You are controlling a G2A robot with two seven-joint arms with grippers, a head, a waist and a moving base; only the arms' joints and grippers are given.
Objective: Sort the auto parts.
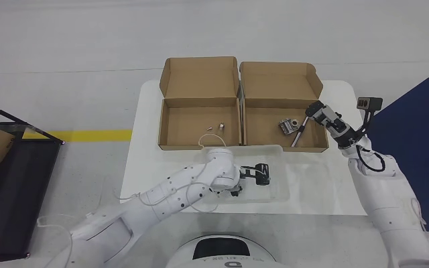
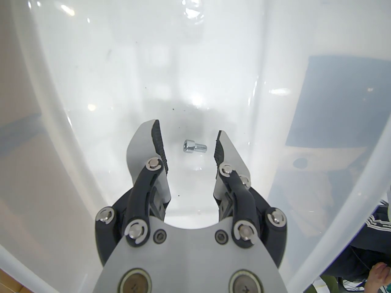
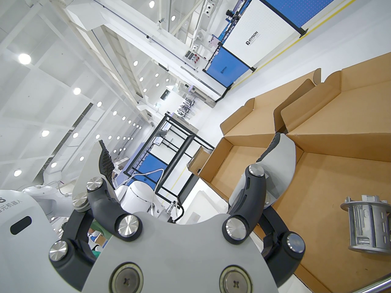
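In the top view, a white counter [image 1: 335, 194] is seen with two open cardboard boxes set side by side at its far edge and a clear tray [image 1: 278, 187] in front of them. In the left box [image 1: 181, 127] a small part [image 1: 216, 126] lies on the floor, with a thin wire loop [image 1: 209, 139] near the front wall. In the right box [image 1: 265, 127] a metal housing [image 1: 288, 125] is found, with a thin rod [image 1: 299, 132] just beside it. The left pincer [image 1: 263, 173] is held low inside the tray. The right pincer [image 1: 312, 110] is placed over the right end of the right box, near the housing and the rod.

In the left wrist view, the left pincer is seen released, its jaws parted and nothing gripped. A small bolt [image 2: 195, 147] lies on its side on the tray floor, between the two fingertips and touching neither. The tray's translucent walls are seen curving up on both sides.

In the right wrist view, the right pincer is spread wide and nothing is held. It is poised above the right box, tilted toward the hall beyond. The housing is seen standing on the box floor, apart from the fingers. The left box is seen just past the right box, their walls touching.
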